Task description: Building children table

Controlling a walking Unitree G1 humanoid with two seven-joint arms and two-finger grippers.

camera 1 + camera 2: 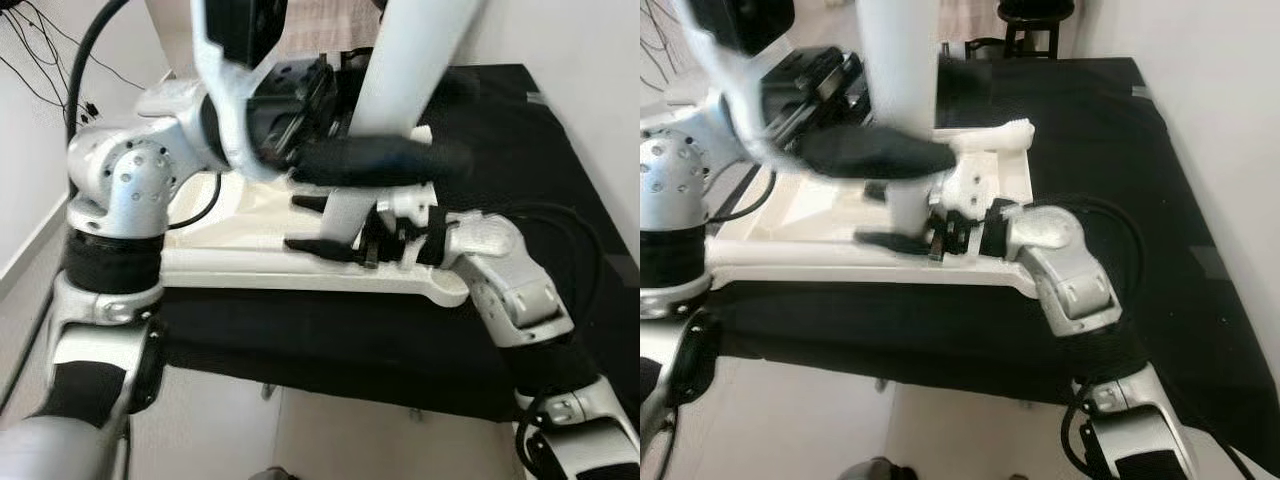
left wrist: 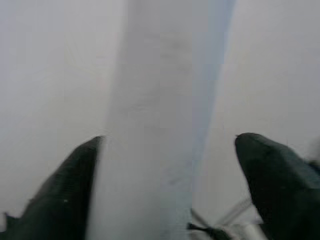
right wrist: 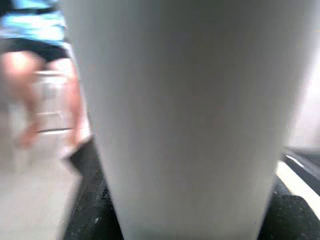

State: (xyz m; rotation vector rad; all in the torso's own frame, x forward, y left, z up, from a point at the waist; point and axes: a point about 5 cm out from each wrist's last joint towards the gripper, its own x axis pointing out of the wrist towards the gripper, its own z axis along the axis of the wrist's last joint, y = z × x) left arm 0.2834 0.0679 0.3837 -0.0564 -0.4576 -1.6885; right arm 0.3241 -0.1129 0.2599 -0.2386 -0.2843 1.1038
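Silver arm links fill the foreground, and past them the left gripper reaches across to a white, round, tapering plastic table leg that stands roughly upright. Its long black fingers are spread to either side of the leg and stand open, with a gap between the leg and one finger. The right gripper sits lower on the same leg, one finger on each side just above the base; whether it presses cannot be told. The leg is held in the air above the white, rectangular plastic tabletop, which lies upside down on a black cloth-covered surface. The tabletop's raised rim makes it a shallow tray. By the look of it, the step in hand is passing this leg from the left gripper to the right. The next move probably calls for moving the left gripper away while the right gripper alone carries the leg to its corner.
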